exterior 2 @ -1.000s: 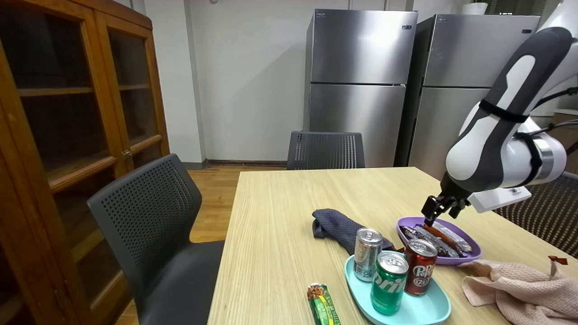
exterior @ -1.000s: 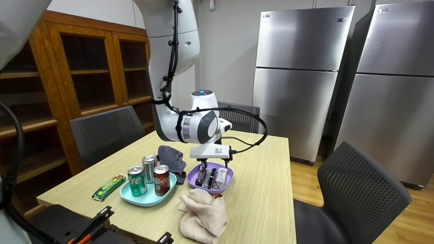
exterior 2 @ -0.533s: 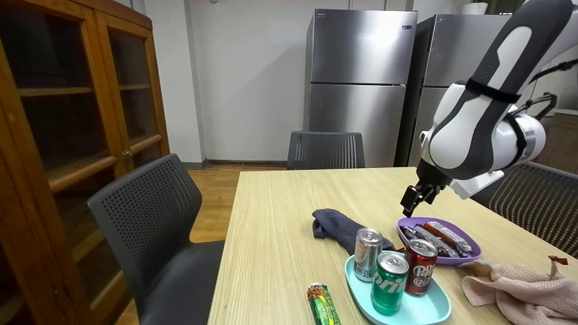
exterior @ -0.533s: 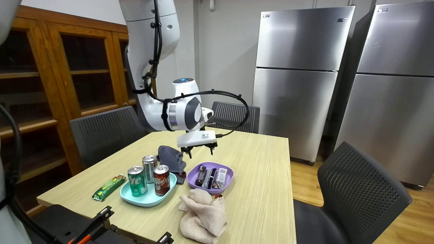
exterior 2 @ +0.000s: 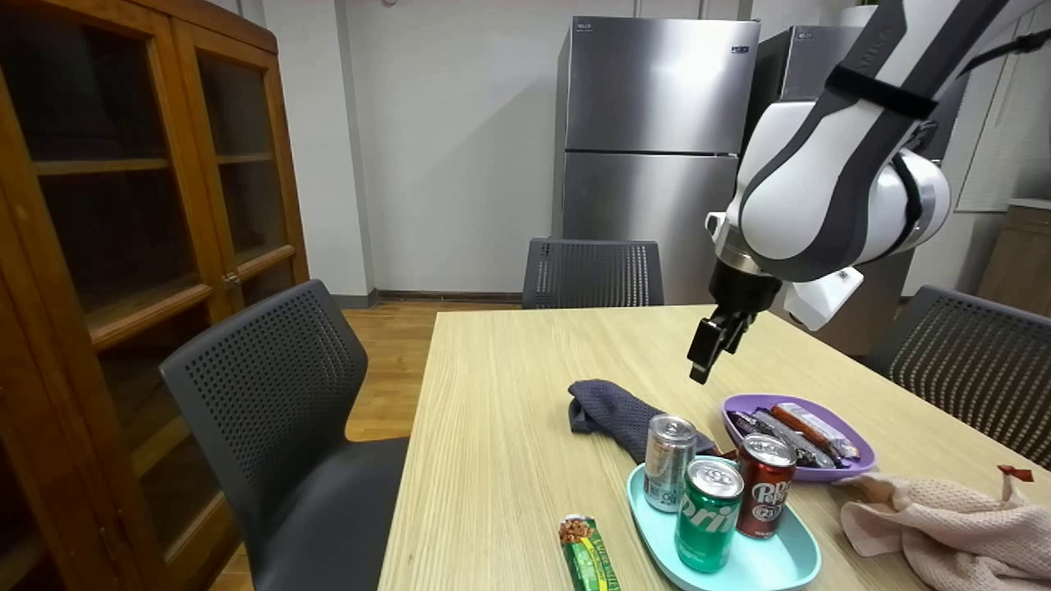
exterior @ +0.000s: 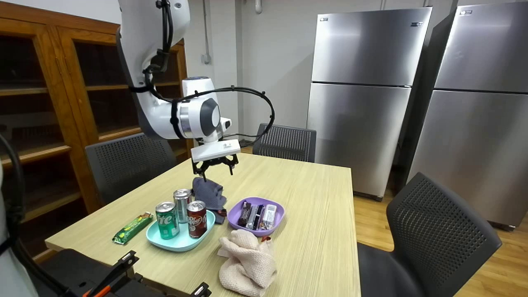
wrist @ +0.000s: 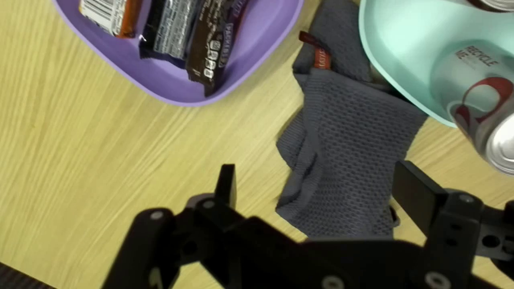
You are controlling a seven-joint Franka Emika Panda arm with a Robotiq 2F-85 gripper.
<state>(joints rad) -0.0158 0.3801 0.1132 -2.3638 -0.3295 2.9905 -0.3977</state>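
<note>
Two black fingers (wrist: 417, 196) of the claw (wrist: 316, 180) are standing wide apart above the pale wooden worktop (exterior: 313, 202), gripping nothing. In the wrist view a crumpled dark grey textured cloth (wrist: 353, 152) is showing between them, its long axis running roughly across the line joining their tips. In both exterior views it is lying lower than, and apart from, the claw, its near end sitting between a shallow teal tray (exterior: 185, 242) with three metal cans (exterior: 182, 212), left, and a shallow purple tray (exterior: 233, 215) with wrapped bars (exterior: 259, 216), right.
</note>
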